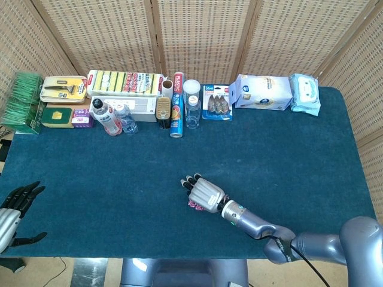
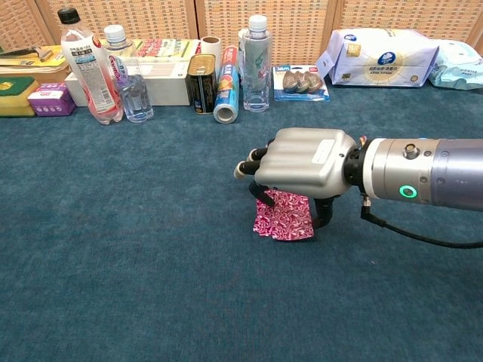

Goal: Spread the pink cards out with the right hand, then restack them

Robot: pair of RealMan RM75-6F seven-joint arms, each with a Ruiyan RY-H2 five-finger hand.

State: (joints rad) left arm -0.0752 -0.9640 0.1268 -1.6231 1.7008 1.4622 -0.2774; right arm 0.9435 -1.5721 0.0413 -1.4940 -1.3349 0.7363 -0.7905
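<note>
- The right hand (image 2: 306, 160) hovers palm down over the pink cards (image 2: 284, 216), fingers curled toward the cloth; it grips one of the cards.
- In the head view the same hand (image 1: 202, 192) hides nearly all of the cards (image 1: 192, 205).
- One card lies flat on the blue table (image 2: 136, 249), near its middle; the right hand holds the other just over it. The long axis runs roughly from the near edge toward the far edge.
- The left hand (image 1: 12, 208) sits at the table's near left corner, fingers spread, holding nothing.
- Well beyond the cards, along the far edge, stand bottles (image 2: 87, 64), a foil roll (image 2: 226, 94) and wipes packs (image 2: 386, 56).
</note>
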